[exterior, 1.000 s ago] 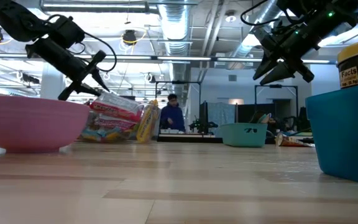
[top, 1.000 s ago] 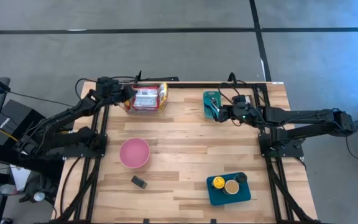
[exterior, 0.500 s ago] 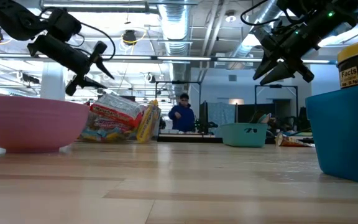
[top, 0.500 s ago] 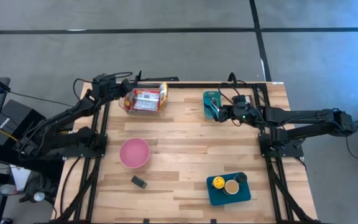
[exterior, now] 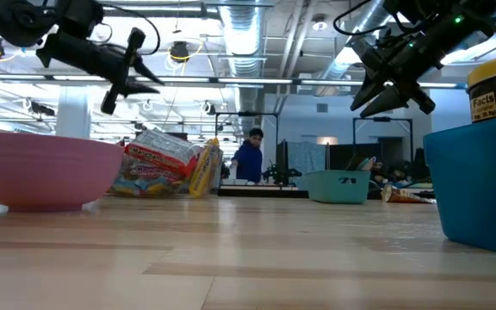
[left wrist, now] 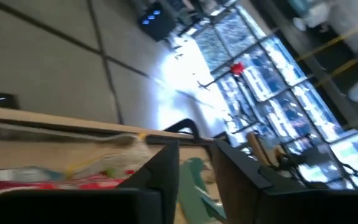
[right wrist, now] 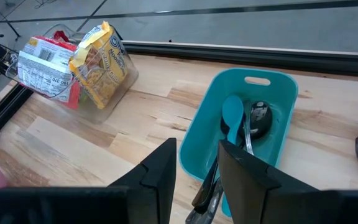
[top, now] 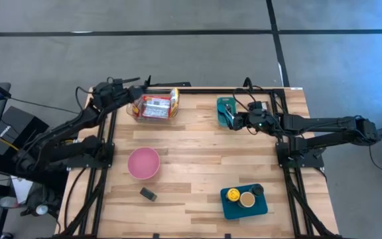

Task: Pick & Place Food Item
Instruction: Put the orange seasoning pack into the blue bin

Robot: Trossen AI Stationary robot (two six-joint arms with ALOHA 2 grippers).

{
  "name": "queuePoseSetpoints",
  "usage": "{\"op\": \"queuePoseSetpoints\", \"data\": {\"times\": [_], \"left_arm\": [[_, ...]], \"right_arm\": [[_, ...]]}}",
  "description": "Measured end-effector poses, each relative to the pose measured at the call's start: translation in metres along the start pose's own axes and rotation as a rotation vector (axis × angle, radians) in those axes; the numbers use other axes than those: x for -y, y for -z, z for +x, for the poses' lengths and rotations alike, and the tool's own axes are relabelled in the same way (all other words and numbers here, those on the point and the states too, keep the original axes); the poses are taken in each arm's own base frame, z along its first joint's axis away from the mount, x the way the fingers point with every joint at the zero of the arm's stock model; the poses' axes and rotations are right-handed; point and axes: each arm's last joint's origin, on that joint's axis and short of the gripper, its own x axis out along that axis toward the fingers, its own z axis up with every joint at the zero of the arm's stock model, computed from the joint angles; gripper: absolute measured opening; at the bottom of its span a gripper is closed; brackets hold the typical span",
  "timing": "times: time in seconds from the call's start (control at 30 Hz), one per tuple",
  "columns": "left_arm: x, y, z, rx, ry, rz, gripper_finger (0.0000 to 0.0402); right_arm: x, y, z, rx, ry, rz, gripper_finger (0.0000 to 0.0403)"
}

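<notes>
At table's far left corner, the left gripper [top: 136, 81] is raised just beside the clear container of packaged snacks [top: 156, 105], fingers narrowly apart, nothing held. Approach step is judged in hand; next, lowering onto a packet. The right gripper [top: 229, 120] hovers over the teal utensil bin [top: 223, 105], slightly parted, empty.

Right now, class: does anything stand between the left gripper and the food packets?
Nothing visible. The left gripper is raised beside the food packets, which lie in their clear bin, with only open air between.

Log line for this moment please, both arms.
left gripper: raised above snack bin, empty | right gripper: hovers over teal utensil bin, empty | pink bowl: empty
</notes>
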Motion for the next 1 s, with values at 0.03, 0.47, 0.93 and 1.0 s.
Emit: {"op": "queuePoseSetpoints", "data": {"times": [0.03,0.47,0.93,1.0], "left_arm": [[0.003,0.001,-0.001,-0.002,0.022,0.005,0.0083],[0.037,0.038,-0.003,-0.125,0.166,0.066,0.0004],[0.067,0.080,-0.018,-0.269,0.301,0.175,0.0001],[0.071,0.086,-0.021,-0.295,0.330,0.196,0.0001]], "right_arm": [[0.000,0.000,0.000,0.000,0.000,-0.001,0.0113],[0.000,0.000,0.000,0.000,0.000,-0.001,0.0113],[0.000,0.000,0.000,-0.002,0.002,0.000,0.0113],[0.000,0.000,0.000,-0.002,0.002,0.000,0.0113]]}}
